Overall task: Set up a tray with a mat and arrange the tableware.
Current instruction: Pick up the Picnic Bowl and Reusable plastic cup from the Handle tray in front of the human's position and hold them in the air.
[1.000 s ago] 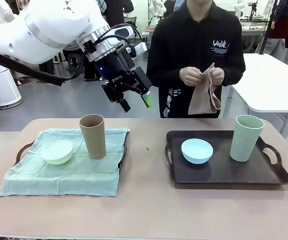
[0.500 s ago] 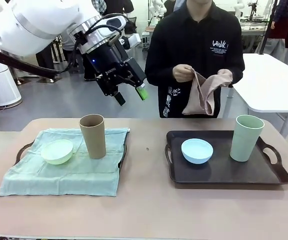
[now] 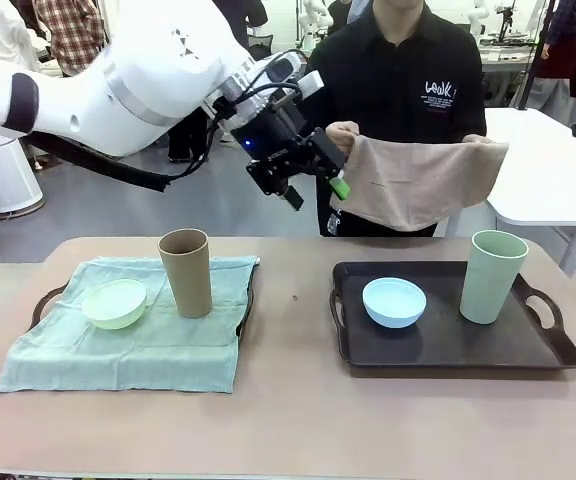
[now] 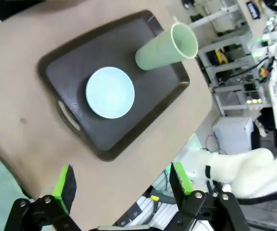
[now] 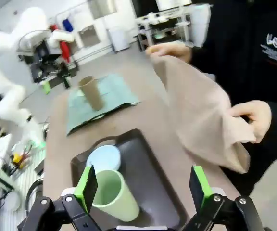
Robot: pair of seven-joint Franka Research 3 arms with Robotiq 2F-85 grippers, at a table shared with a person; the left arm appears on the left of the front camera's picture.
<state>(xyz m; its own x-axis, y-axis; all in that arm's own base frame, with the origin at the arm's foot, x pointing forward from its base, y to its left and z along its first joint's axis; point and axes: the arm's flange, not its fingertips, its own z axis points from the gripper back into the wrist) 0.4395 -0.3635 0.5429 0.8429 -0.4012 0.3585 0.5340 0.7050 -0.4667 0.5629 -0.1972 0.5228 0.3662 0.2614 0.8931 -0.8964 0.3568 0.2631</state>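
The worktop (image 3: 288, 400) carries 2 trays, 2 bowls and 2 cups. The pale green bowl (image 3: 115, 303) and tan-brown cup (image 3: 186, 272) stand on 1 green mat (image 3: 128, 350) over the left tray (image 3: 46, 300). The light blue bowl (image 3: 394, 301) and pale green cup (image 3: 493, 276) stand in the right tray (image 3: 448, 350). The left hand (image 3: 316, 192) hangs raised and tilted, wide open and empty, beside a person's spread tan cloth (image 3: 418, 180). The right hand (image 5: 142, 187) is also wide open and empty.
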